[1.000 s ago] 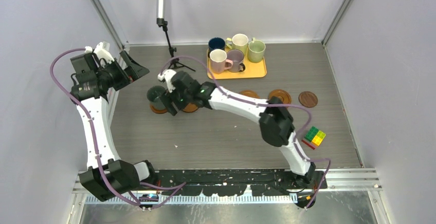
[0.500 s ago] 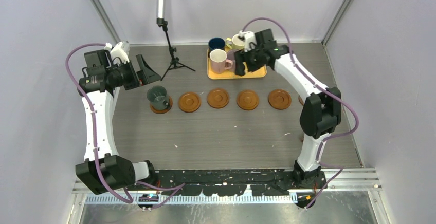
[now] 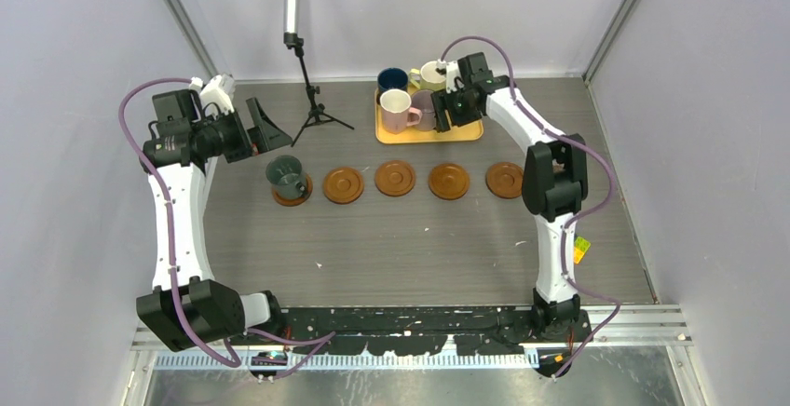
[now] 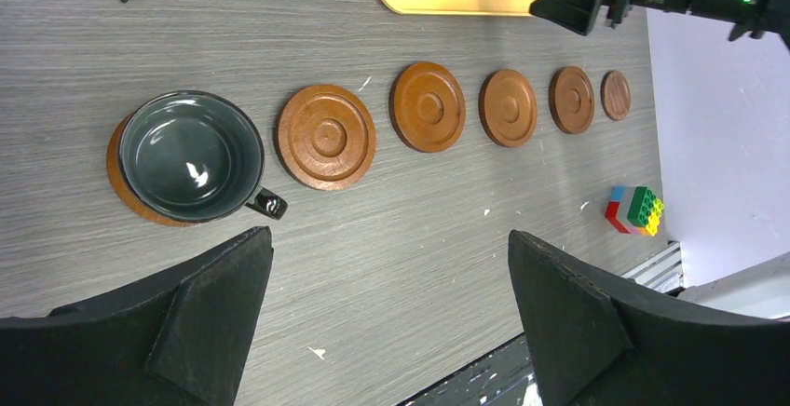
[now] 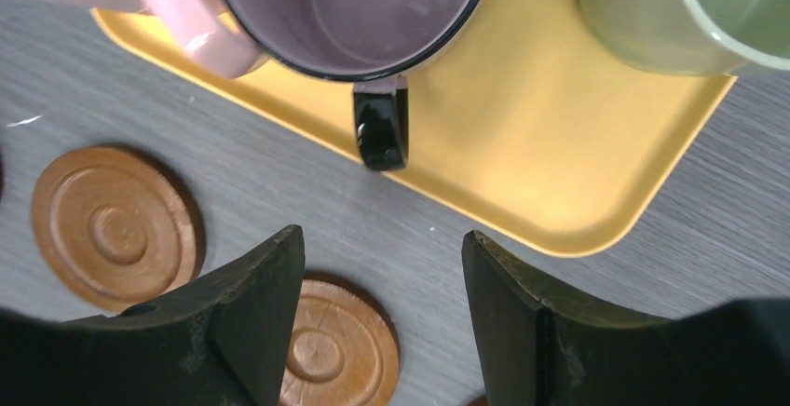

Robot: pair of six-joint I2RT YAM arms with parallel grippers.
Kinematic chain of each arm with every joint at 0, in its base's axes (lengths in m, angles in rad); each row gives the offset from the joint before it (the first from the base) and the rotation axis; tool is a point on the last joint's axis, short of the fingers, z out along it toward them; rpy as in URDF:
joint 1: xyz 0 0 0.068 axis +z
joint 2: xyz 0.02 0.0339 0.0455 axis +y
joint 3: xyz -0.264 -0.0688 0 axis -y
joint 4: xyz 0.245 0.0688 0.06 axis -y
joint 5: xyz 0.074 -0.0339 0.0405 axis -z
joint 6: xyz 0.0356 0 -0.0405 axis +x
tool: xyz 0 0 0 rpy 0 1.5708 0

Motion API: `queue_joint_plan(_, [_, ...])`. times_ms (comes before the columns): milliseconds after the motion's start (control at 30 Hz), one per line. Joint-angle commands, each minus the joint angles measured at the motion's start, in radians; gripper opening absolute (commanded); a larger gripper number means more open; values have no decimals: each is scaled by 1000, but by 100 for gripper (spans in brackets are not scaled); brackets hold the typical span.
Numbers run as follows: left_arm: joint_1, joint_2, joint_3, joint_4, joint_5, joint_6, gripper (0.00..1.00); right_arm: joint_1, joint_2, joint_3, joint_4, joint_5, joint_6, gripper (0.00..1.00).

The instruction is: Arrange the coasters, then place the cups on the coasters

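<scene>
Several brown coasters [image 4: 326,136] lie in a row across the table. The dark green cup [image 4: 191,155] stands on the leftmost coaster [image 4: 116,159]. The navy [image 3: 392,80], pink [image 3: 396,108], pale yellow [image 3: 433,73], mauve [image 5: 373,6] and light green [image 5: 689,6] cups stand on the yellow tray [image 5: 559,164]. My right gripper [image 5: 382,238] hangs open at the tray's near edge. The mauve cup's black handle [image 5: 382,131] is just beyond its fingertips, with nothing between them. My left gripper [image 4: 388,236] is wide open, raised at the left near the dark green cup.
A black tripod stand [image 3: 312,113] rises at the back, left of the tray. A multicoloured toy block [image 4: 636,210] lies at the right, near the front edge, partly behind my right arm. Grey walls close off the table on three sides.
My right arm has swung from the dark green cup at the left to the tray, and its jaws have narrowed a little. The coasters now lie in a row. The left arm shifted slightly.
</scene>
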Motion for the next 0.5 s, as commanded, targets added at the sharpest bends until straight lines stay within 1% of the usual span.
queue_joint_plan(0, [-1, 2, 38, 31, 6, -1, 100, 3, 49, 75, 81, 59, 57, 67])
queue_joint_plan(167, [-2, 11, 34, 37, 0, -8, 100, 4, 132, 140, 121, 63, 88, 63])
queue_joint_plan(300, [-1, 8, 27, 43, -9, -10, 100, 5, 201, 191, 137, 64, 100, 57])
queue_joint_plan(467, [-1, 10, 28, 40, -20, -8, 100, 8, 233, 222, 147, 59, 99, 52])
